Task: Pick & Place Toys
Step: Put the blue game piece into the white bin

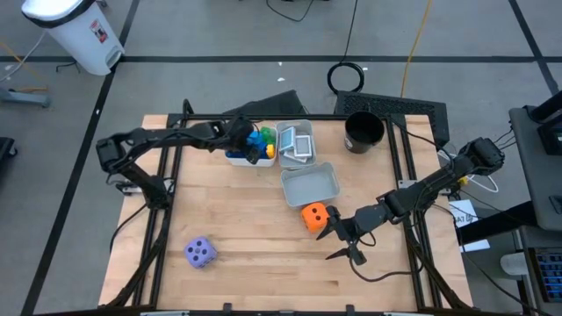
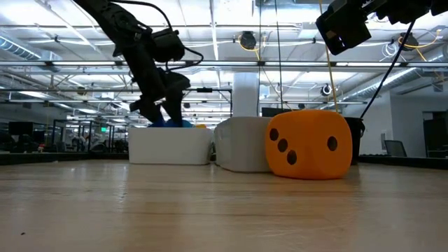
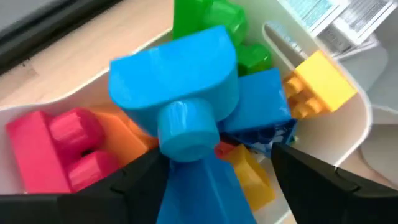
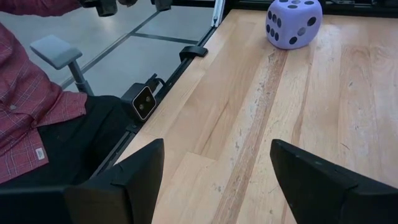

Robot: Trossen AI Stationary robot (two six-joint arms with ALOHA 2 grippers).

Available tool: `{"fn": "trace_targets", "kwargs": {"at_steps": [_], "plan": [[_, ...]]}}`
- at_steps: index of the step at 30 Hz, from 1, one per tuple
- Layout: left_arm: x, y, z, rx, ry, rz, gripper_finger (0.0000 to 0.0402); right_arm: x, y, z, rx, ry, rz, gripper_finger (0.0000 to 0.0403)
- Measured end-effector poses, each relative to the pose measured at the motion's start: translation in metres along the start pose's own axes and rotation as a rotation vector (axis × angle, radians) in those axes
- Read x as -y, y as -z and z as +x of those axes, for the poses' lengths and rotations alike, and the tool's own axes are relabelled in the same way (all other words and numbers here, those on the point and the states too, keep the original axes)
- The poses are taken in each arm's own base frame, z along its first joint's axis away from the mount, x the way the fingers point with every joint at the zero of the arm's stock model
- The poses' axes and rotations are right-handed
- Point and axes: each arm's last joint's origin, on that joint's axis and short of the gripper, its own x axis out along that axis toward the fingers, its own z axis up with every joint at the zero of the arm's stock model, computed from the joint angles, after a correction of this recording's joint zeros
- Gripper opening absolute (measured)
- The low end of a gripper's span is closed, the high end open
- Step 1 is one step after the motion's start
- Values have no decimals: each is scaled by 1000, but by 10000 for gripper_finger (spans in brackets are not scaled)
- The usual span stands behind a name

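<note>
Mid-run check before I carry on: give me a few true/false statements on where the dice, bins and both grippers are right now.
1. The left gripper is over the bin of blocks. True.
2. The orange die sits inside the grey bin. False: it rests on the table just outside that bin.
3. The right gripper is open and empty. True.
4. The purple die is touching the orange die. False: they lie well apart, purple near the table's front left.
5. The black cup lies on its side. False: it stands upright near the far edge.
</note>
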Motion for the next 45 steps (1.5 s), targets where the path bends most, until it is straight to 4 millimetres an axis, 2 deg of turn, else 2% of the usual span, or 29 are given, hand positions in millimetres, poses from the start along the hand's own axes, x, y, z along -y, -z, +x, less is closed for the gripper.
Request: {"fn": "trace_targets", "kwargs": {"at_steps": [6, 14, 18, 21, 26, 32, 37, 45], "plan": [[0, -6, -24, 77, 28, 7, 297, 0, 0, 0, 0, 0, 0, 270], [4, -9, -89, 277, 116, 33, 298, 0, 0, 0, 0, 0, -4, 270], [23, 5, -128, 375, 220, 97, 298, 0, 0, 0, 0, 0, 0, 270], [48, 26, -142, 489, 300, 180, 299, 0, 0, 0, -5, 0, 11, 270], [75, 71, -139, 671, 446, 300, 298, 0, 1, 1, -10, 1, 19, 270], [82, 111, -121, 689, 548, 408, 299, 1, 0, 2, 4, 10, 19, 270], [80, 122, -115, 708, 577, 394, 299, 2, -1, 2, 21, 32, 15, 270], [82, 125, -116, 707, 598, 400, 299, 1, -2, 2, 28, 31, 0, 270]]}}
